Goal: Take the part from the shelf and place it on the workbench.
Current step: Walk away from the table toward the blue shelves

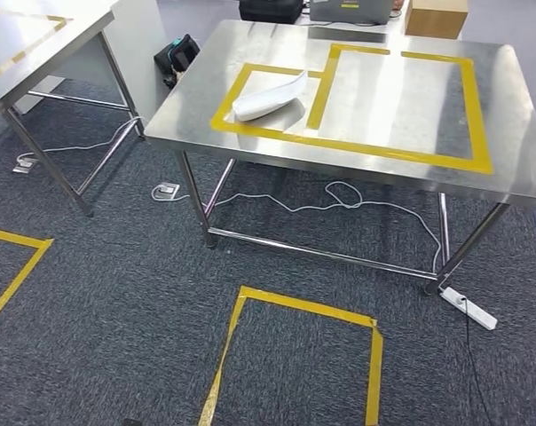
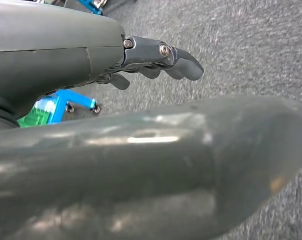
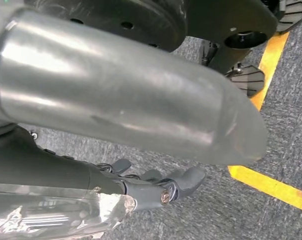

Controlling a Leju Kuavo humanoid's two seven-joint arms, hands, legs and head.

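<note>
A white curved part (image 1: 271,96) lies on the steel workbench (image 1: 392,155), inside the smaller, left yellow-taped rectangle. The larger taped rectangle to its right holds nothing. My left hand (image 2: 149,150) hangs over grey carpet in the left wrist view, its thick thumb stretched out and its dark fingers (image 2: 168,57) apart from it, with nothing in it. My right hand (image 3: 115,100) hangs the same way over carpet, its fingers (image 3: 172,185) held away from the thumb and holding nothing.
A second steel table (image 1: 24,53) stands at the left. A black bag (image 1: 176,55) and a cardboard box (image 1: 436,16) sit behind the workbench. Cables and a power strip (image 1: 469,309) lie on the carpet under it. A yellow taped square (image 1: 299,311) marks the floor before it.
</note>
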